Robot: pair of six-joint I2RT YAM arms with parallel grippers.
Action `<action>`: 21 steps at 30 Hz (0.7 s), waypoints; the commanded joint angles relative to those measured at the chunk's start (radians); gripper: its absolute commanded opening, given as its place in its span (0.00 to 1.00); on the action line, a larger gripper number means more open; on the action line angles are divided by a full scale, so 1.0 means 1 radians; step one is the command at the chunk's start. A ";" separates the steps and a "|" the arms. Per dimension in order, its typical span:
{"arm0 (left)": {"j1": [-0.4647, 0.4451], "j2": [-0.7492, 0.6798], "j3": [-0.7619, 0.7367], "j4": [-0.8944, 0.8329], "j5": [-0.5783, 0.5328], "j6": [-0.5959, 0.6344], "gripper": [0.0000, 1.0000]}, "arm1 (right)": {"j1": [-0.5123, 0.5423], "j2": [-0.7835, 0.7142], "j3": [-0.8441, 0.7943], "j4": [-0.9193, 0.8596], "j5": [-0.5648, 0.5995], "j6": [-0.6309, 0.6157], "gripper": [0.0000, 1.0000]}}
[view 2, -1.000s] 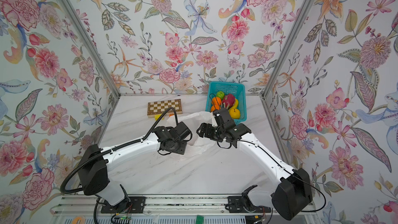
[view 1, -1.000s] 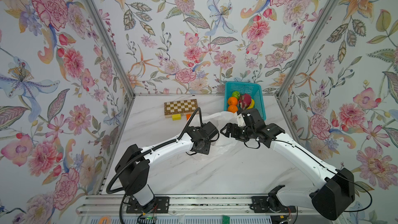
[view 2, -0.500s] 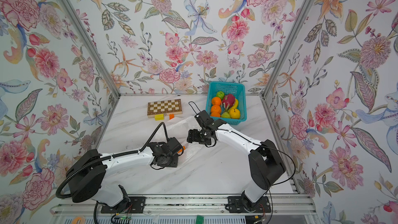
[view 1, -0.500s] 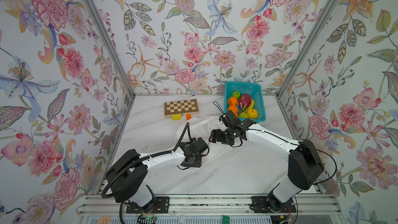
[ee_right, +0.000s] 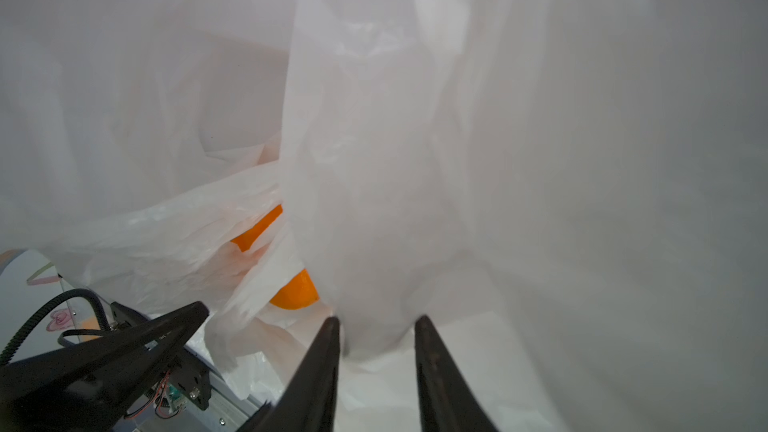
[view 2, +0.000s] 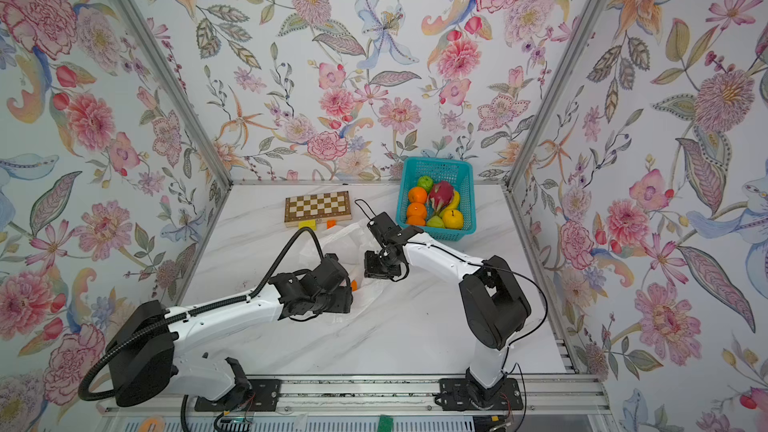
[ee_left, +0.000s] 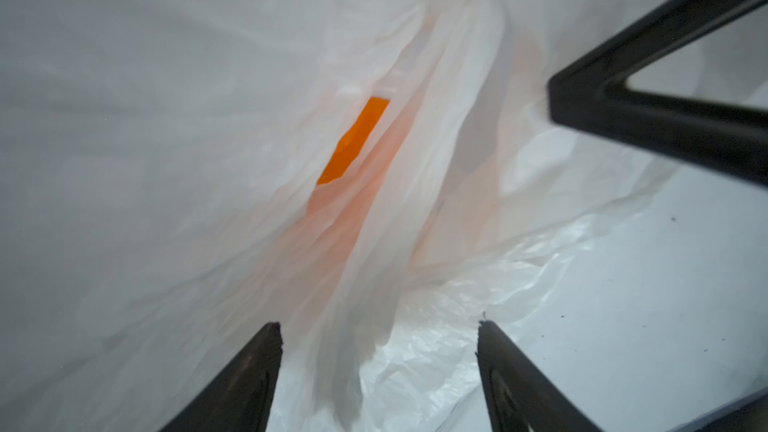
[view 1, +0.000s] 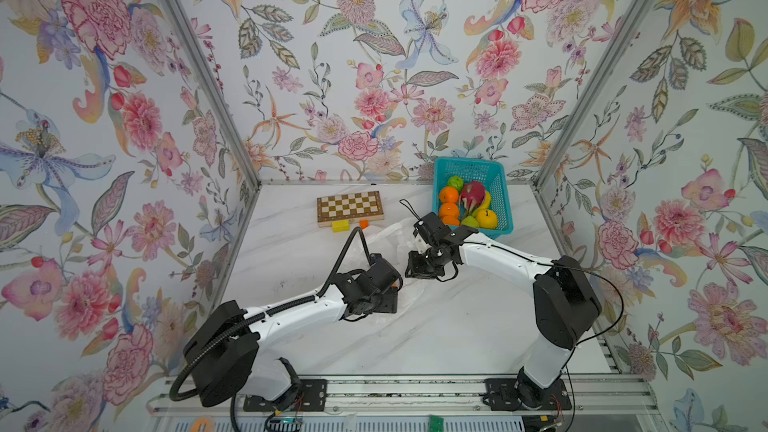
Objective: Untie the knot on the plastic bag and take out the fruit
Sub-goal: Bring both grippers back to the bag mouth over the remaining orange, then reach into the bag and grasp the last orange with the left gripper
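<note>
Left hand (ee_left: 378, 326) spread at plastic bag (ee_left: 166, 118); right hand (ee_right: 377, 320) narrow around fold, grip unclear.

On the white marble-patterned tabletop (view 1: 436, 334) we mark a teal perforated plastic basket (view 1: 467, 166) at one o'clock and a brown-and-cream wooden chessboard (view 1: 350, 207) at eleven. Just beside the board's six o'clock edge lie a small yellow rectangular block (view 1: 340, 225) and a small orange block (view 1: 364, 224). Floral wallpaper (view 1: 374, 56) lines the walls.

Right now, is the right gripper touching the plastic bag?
Touching. The right wrist view shows the right gripper closing around a fold of the plastic bag.
</note>
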 commanded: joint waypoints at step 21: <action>0.027 0.073 0.027 0.189 0.029 -0.012 0.28 | -0.004 -0.014 -0.007 0.036 -0.043 0.016 0.16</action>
